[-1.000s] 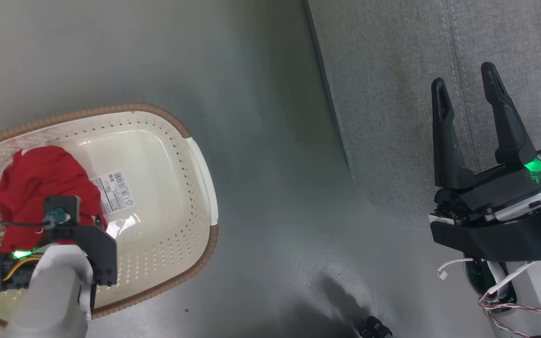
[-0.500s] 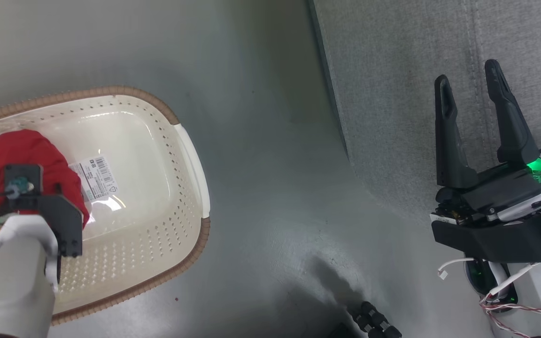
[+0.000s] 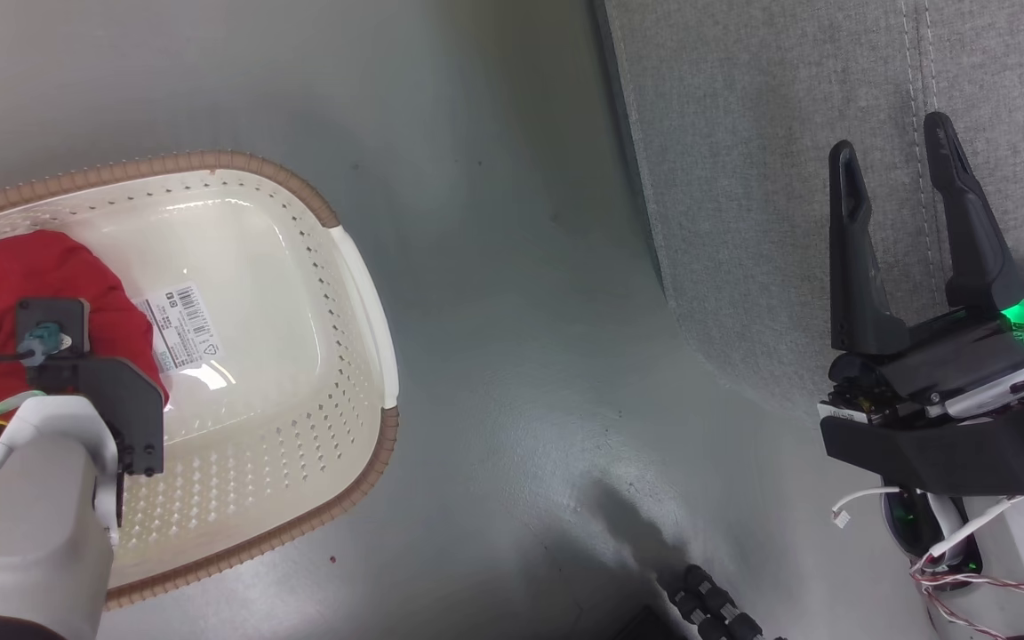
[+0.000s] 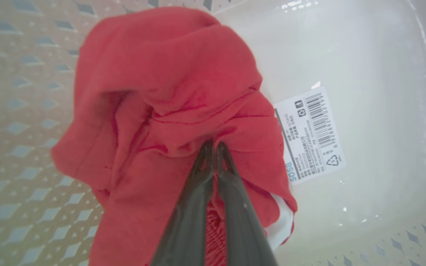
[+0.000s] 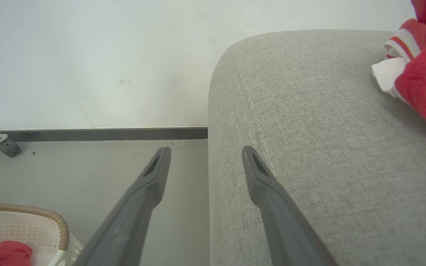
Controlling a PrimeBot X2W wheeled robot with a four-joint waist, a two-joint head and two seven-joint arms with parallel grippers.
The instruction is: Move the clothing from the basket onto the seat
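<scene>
Left tool (image 4: 214, 145) pinched on clothing (image 4: 168, 85) fold; lift straight clear of basket (image 3: 236, 161) rim. Right tool (image 3: 894, 156) apart, idle.

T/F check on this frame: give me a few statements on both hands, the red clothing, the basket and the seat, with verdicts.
1. The left hand is shut on the red garment in the basket. True.
2. The right hand holds clothing. False: it is open and empty, at the edge of the seat.
3. The basket stands on the seat. False: it stands on the floor beside the seat.
4. Another red garment lies on the seat. True.
</scene>
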